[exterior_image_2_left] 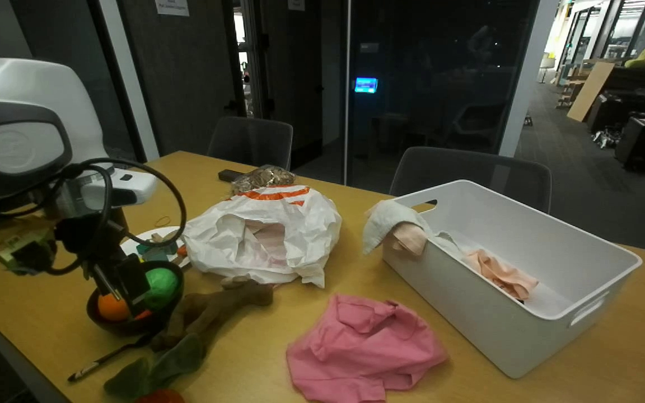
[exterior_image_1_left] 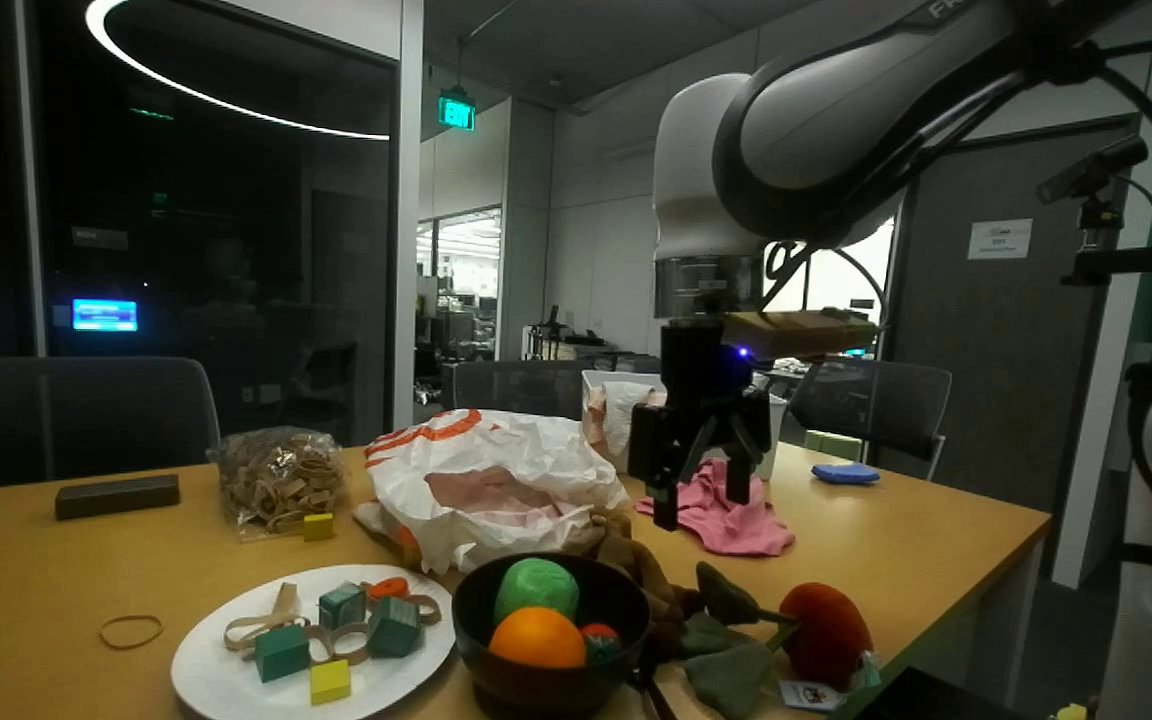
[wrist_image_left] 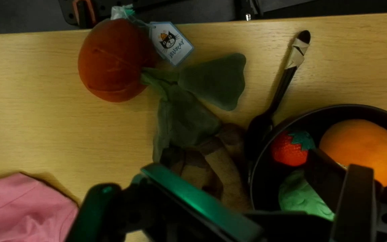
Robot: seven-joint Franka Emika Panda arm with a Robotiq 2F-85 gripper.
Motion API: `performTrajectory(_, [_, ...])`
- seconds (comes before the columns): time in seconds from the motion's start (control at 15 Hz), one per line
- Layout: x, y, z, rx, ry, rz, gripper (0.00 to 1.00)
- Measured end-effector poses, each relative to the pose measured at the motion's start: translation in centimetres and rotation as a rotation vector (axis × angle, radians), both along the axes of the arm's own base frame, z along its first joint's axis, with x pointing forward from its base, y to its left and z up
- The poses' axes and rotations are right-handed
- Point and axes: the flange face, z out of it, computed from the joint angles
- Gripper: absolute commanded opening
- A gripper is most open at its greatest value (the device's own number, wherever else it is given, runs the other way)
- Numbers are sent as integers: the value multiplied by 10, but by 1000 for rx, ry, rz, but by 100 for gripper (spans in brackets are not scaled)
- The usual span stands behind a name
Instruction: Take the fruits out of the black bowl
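Note:
The black bowl [exterior_image_1_left: 536,692] stands near the table edge; it also shows in the other views [exterior_image_2_left: 101,324] [wrist_image_left: 269,178]. Inside lie the orange fruit [exterior_image_1_left: 538,640] and the green fruit [exterior_image_1_left: 536,587]. Both also show in an exterior view, orange [exterior_image_2_left: 112,308] and green [exterior_image_2_left: 161,288]. In the wrist view a finger partly covers the orange fruit [wrist_image_left: 364,148] and the green fruit [wrist_image_left: 302,196]. A small red strawberry [wrist_image_left: 291,149] lies beside them. My gripper [exterior_image_1_left: 701,503] is open and empty, pointing down, above the table and apart from the fruits.
A white plate [exterior_image_1_left: 211,665] with blocks and bands sits beside the bowl. A black spoon [wrist_image_left: 282,85] and a plush toy [wrist_image_left: 113,62] with a red round part lie close by. A white bag [exterior_image_2_left: 311,235], pink cloth [exterior_image_2_left: 356,347] and white bin [exterior_image_2_left: 445,302] stand farther off.

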Motion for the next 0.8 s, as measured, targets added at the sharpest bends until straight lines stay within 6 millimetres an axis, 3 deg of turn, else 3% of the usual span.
performTrajectory(0.8, [31,4,-49,51,-30,-5,100])
